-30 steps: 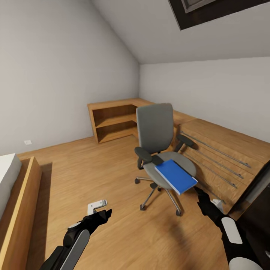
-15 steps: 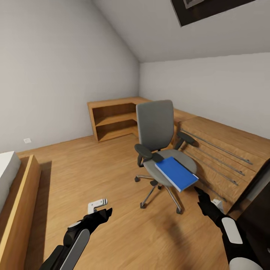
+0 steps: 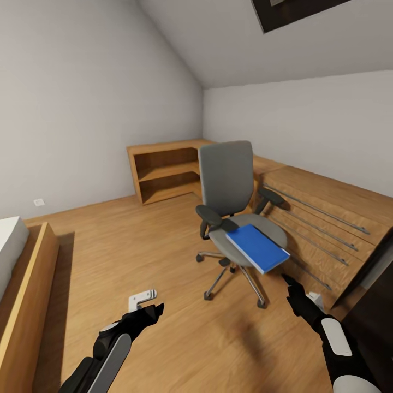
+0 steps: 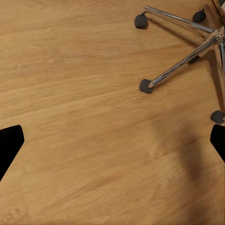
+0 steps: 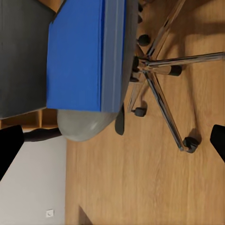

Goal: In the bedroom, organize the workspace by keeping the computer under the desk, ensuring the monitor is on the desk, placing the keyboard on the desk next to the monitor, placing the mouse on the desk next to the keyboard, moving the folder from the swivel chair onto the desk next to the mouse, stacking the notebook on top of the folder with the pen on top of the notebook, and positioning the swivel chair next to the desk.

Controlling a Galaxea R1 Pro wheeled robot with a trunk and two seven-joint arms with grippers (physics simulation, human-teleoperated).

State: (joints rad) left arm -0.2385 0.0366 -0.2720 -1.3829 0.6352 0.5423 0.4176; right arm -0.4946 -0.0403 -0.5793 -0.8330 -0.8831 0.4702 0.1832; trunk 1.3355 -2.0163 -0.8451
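Grey matt fabric swivel chair (image 3: 228, 188) on glossy chrome legs; smooth bright blue folder (image 3: 257, 248); honey-coloured satin wood floor (image 3: 136, 245).

One swivel chair (image 3: 232, 210) stands on the wood floor (image 3: 136, 245), carrying one blue folder (image 3: 257, 248). Two robot hands show: the left hand (image 3: 146, 305) and the right hand (image 3: 292, 289). One open wooden shelf unit (image 3: 164, 174) and one bed (image 3: 19, 284) are present.
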